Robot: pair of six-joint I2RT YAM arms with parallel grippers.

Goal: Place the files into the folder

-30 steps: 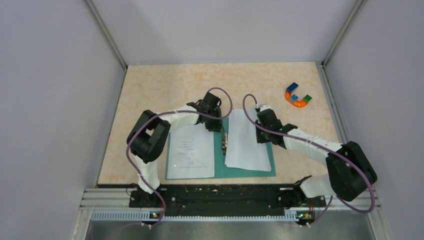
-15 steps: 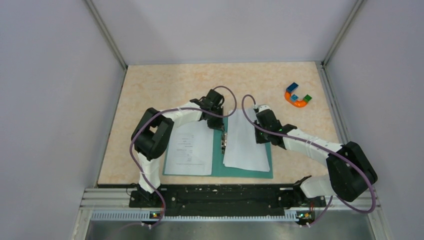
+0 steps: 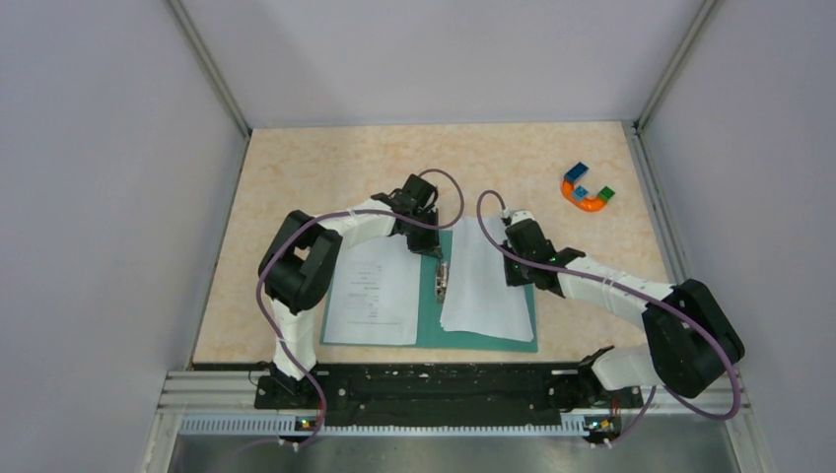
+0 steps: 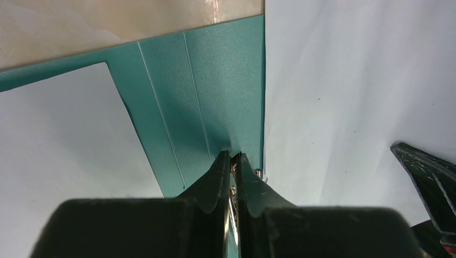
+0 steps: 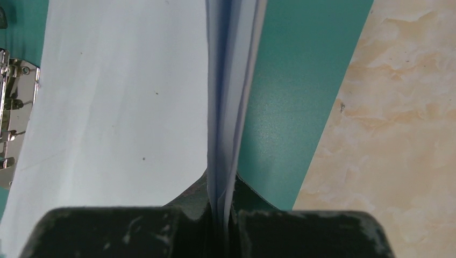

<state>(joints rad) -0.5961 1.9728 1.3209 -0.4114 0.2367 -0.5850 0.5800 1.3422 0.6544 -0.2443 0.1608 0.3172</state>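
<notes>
The teal folder [image 3: 430, 317] lies open on the table. The sheet with printed text [image 3: 373, 294] lies on its left half and the nearly blank sheet [image 3: 481, 288] on its right half. My left gripper [image 3: 437, 254] is at the spine, shut on the metal clip [image 3: 441, 280]. In the left wrist view the fingers [image 4: 218, 174] pinch the clip's lever [image 4: 232, 160] over the folder [image 4: 204, 80]. My right gripper [image 3: 517, 258] is shut on the blank sheet's right edge [image 5: 228, 107], which is pinched up off the folder [image 5: 293, 80].
A multicoloured horseshoe toy [image 3: 586, 190] lies at the far right of the table. Grey walls enclose the table on three sides. The arms' base rail [image 3: 434, 389] runs along the near edge.
The folder and both sheets have shifted slightly left. My left gripper has moved a little toward the clip. My right gripper keeps its hold on the blank sheet.
</notes>
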